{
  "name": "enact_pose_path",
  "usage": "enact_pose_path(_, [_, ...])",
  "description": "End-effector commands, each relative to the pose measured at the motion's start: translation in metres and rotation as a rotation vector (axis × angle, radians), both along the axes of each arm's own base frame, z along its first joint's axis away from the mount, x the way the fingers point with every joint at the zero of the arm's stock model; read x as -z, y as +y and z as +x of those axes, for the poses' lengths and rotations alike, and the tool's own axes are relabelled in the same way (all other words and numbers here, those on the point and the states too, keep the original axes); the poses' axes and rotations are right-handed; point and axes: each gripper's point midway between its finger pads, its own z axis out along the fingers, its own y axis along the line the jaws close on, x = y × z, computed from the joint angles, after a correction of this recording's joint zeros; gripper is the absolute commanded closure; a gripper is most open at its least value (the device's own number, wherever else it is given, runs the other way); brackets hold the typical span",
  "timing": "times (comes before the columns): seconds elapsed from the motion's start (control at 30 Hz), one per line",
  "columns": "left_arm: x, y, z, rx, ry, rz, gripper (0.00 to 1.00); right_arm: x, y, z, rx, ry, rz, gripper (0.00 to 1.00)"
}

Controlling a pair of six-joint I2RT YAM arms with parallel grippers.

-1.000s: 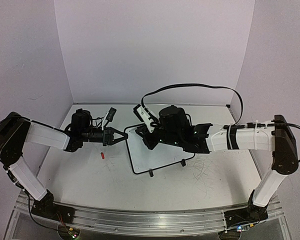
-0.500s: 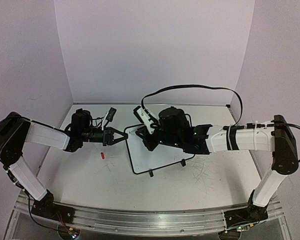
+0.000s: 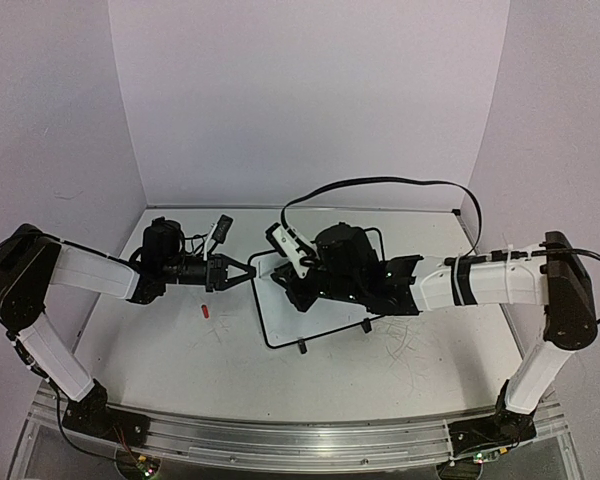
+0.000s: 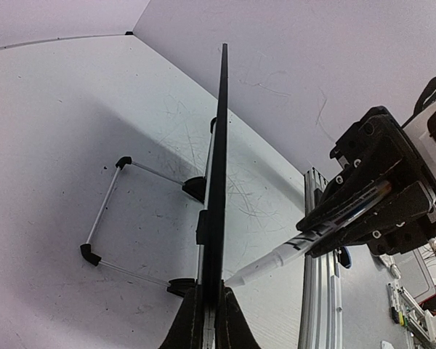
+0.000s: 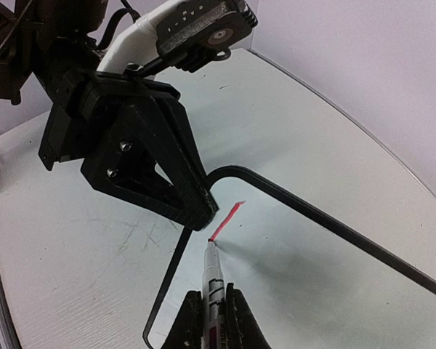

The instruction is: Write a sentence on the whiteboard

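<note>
The whiteboard (image 3: 288, 320) is rested on the table (image 3: 170, 350), with its corner nearest the left arm clamped between the closed fingers of the left gripper (image 3: 242, 272). Of the sentence, only a short red stroke (image 5: 227, 220) is seen on the whiteboard, close to that corner. A marker (image 5: 212, 276) is gripped firmly in the right gripper (image 5: 211, 299), and its tip is set at the stroke's lower end. A small red object (image 3: 207, 310) is seen lying left of the whiteboard.
</note>
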Motion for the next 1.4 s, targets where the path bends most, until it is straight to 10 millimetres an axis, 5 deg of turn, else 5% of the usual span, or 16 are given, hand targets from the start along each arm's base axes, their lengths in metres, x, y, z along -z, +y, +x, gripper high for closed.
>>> enact_pose_path(0.0, [-0.019,0.001,-0.005,0.021,-0.070,-0.031,1.00,0.003,0.002,-0.001,0.008,0.008,0.007,1.00])
enact_pose_path(0.7, [-0.019,0.000,-0.006,0.024,-0.071,-0.032,1.00,0.016,0.003,-0.006,-0.001,0.033,-0.014,1.00])
enact_pose_path(1.07, [-0.018,0.000,-0.006,0.023,-0.065,-0.031,1.00,-0.040,-0.003,-0.015,-0.027,-0.014,0.125,1.00])
enact_pose_path(1.37, [-0.019,0.000,-0.006,0.024,-0.064,-0.033,1.00,-0.037,-0.004,-0.002,0.025,-0.043,0.102,1.00])
